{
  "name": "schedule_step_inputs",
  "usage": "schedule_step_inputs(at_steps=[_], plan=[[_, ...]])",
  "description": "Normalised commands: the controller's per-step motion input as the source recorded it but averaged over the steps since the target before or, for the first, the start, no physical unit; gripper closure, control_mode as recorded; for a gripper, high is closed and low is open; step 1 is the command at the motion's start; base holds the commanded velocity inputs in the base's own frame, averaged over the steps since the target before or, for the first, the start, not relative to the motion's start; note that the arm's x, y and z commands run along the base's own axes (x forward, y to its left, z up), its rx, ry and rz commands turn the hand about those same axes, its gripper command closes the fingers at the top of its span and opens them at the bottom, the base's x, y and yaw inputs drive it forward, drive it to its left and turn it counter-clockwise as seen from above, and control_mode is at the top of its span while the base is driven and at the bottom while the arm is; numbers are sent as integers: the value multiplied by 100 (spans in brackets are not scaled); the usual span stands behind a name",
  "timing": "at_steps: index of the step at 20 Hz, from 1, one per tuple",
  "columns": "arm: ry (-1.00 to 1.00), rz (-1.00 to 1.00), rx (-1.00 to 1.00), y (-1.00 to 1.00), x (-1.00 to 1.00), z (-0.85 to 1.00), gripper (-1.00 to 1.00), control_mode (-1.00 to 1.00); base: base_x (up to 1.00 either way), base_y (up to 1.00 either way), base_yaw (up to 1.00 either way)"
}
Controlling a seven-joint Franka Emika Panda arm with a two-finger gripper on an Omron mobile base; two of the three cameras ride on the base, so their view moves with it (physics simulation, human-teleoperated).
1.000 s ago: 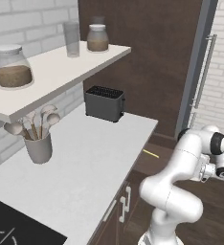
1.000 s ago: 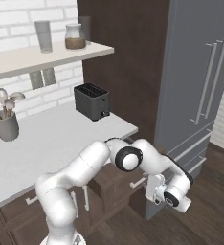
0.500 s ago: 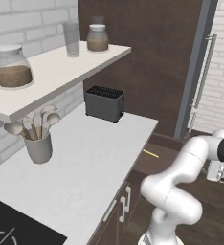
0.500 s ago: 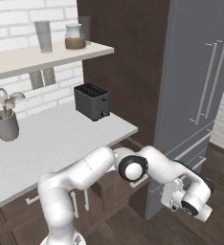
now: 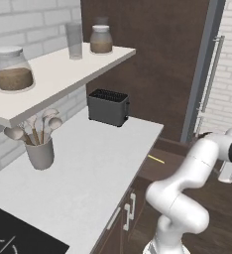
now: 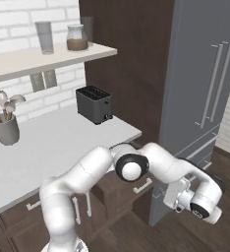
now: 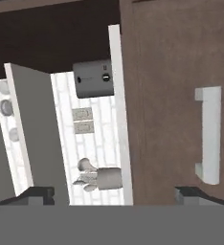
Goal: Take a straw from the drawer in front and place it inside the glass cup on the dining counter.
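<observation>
The gripper [image 7: 114,194] stood spread wide and empty, facing the drawer [image 7: 181,95] front with its silver handle [image 7: 208,136] in line with the right fingertip in the hand view but apart from it. In the left base view the drawer [image 5: 170,158] was pulled out beyond the worktop [image 5: 88,168] edge, with the yellow straw [image 5: 156,159] lying inside near that edge. The arm's elbow covered part of the drawer. The wrist was cut off at the frame's right edge.

Glossy white rounded arm [image 6: 92,172] segments, dark joint discs, small dark pincer [image 7: 114,194] tips.
</observation>
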Motion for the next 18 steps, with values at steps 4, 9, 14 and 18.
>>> schedule_step_inputs(at_steps=[4, 9, 14, 18], plan=[[-2, 1, -17, 65, -16, 93, -100, -100, 0, 0, 0], [-1, 1, -21, 53, -11, 90, -100, -100, 0, 0, 0], [1, 0, -27, 66, 0, 40, -100, -100, 0, 0, 0], [7, 0, -34, 81, 3, 8, -100, -100, 0, 0, 0]])
